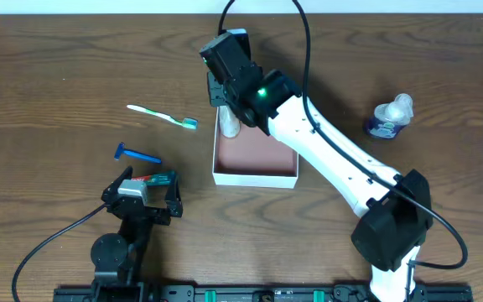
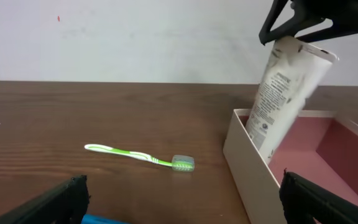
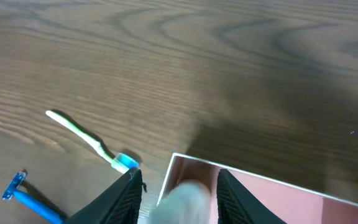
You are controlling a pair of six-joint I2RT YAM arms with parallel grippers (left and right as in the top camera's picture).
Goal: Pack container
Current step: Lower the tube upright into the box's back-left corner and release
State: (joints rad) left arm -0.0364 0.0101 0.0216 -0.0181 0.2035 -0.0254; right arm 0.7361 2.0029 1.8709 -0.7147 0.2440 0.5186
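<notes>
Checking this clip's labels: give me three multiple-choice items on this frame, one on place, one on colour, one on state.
1. The toothbrush lies: A in the container; B on the table, left of the container; C in a gripper.
2. The container's floor is: A blue; B green; C reddish-pink.
3. The left gripper is: A open; B shut on the toothbrush; C shut on the container's wall.
Answers: B, it lies on bare wood; C, pink shows inside the white walls; A, its fingers stand wide apart.
</notes>
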